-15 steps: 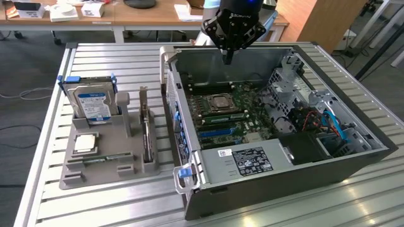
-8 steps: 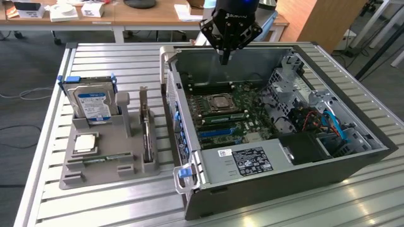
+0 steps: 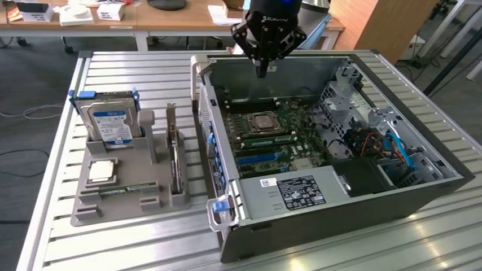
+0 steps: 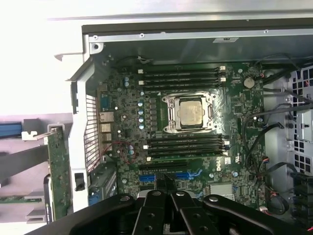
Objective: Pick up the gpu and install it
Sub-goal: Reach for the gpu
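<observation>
Legible text: the Robotiq logo on the gripper and the Dell logo on the motherboard; printed labels on the power supply and hard drive.

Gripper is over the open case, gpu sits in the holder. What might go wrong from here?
1. The gripper hangs low over the computer case; a sideways move toward the gpu may clip the case wall.
2. The gpu stands thin on edge beside a holder post; an off-centre grasp might tip or jam it.
3. Loose cables beside the motherboard might snag the card.

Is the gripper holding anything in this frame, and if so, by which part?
Nothing is held. The gripper hangs shut and empty above the open computer case; the gpu stands on edge in its grey rack beside the case.
</observation>
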